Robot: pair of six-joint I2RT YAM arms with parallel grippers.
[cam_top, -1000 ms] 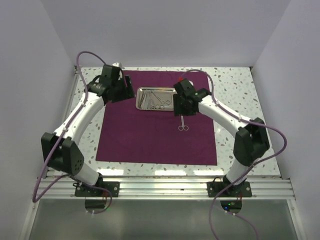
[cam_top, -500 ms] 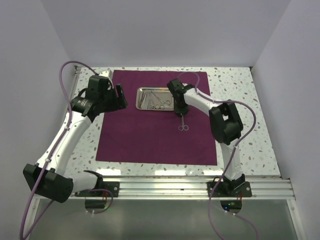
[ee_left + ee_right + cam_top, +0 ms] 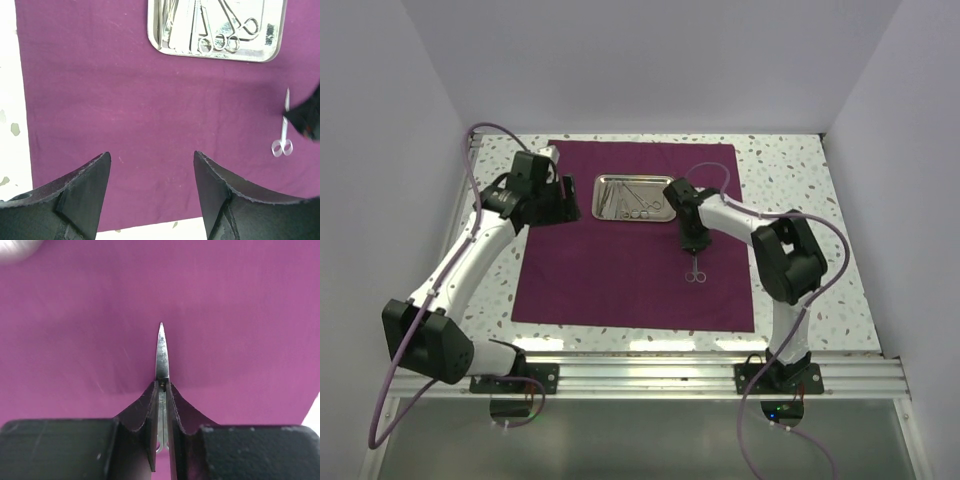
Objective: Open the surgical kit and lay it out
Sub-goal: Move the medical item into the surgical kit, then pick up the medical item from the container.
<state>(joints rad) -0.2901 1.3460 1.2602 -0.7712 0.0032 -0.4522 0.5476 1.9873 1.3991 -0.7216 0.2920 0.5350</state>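
The maroon cloth (image 3: pixel 620 270) of the surgical kit lies spread flat on the table. Near its far edge stands the steel tray (image 3: pixel 598 198), holding several thin silver instruments (image 3: pixel 632 200). My right gripper (image 3: pixel 694 243) is shut on a pair of small scissors (image 3: pixel 695 270) in front of the tray; the rings point toward the near edge. In the right wrist view the blade (image 3: pixel 161 352) sticks out past the closed fingertips (image 3: pixel 162 385). My left gripper (image 3: pixel 565 205) hovers open over the cloth's left part, left of the tray (image 3: pixel 150 30), with nothing between its fingers (image 3: pixel 152 157).
The speckled white tabletop (image 3: pixel 790 180) shows around the cloth on all sides. White walls enclose the workspace on the left, back and right. From the left wrist view the scissors (image 3: pixel 282 140) and the right gripper's dark tip (image 3: pixel 305 117) show at the right edge.
My right gripper has shut on the scissors and carried them slightly right and toward the near edge. The left arm swung about but its gripper stays open.
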